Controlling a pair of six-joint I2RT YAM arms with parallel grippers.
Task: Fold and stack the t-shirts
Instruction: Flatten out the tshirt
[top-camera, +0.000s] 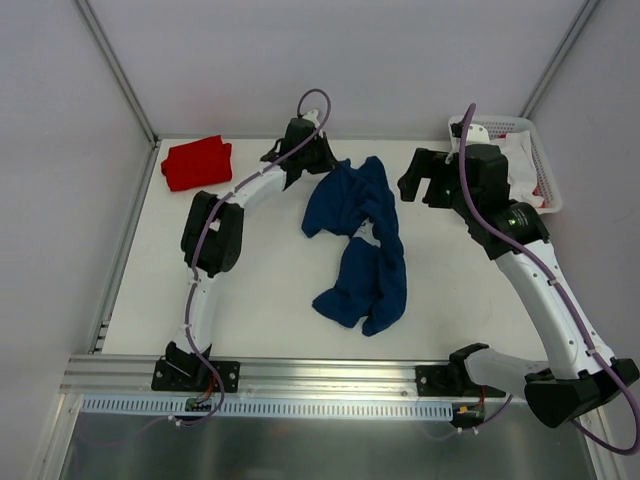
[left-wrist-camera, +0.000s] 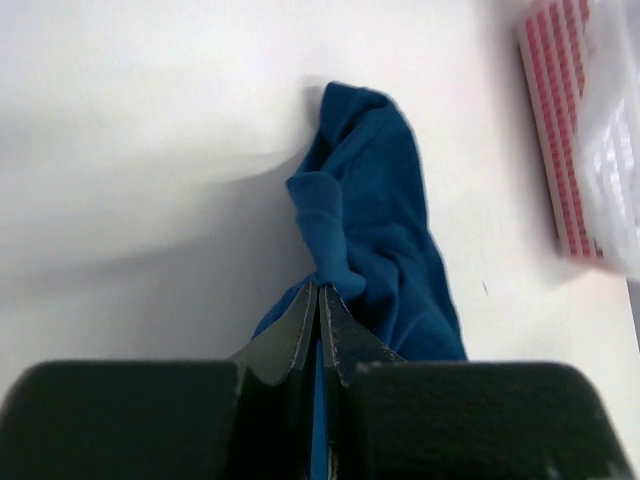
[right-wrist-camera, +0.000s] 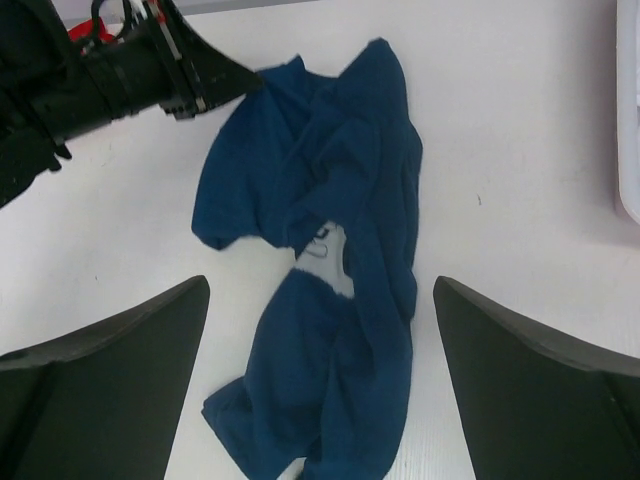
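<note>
The navy blue t-shirt (top-camera: 362, 245) lies crumpled in the middle of the table, with a sliver of its white print (right-wrist-camera: 335, 250) showing. The red t-shirt (top-camera: 196, 163) lies folded at the far left corner. My left gripper (top-camera: 318, 160) is shut on the navy shirt's far left edge; in the left wrist view (left-wrist-camera: 320, 295) blue cloth shows between the closed fingers. My right gripper (top-camera: 420, 180) is open and empty, hovering above the table right of the navy shirt (right-wrist-camera: 320, 300), which lies below between its fingers (right-wrist-camera: 110, 380).
A white basket (top-camera: 530, 135) with white cloth in it stands at the far right corner; its red-and-white wall (left-wrist-camera: 560, 130) shows in the left wrist view. An aluminium rail (top-camera: 320, 375) runs along the near edge.
</note>
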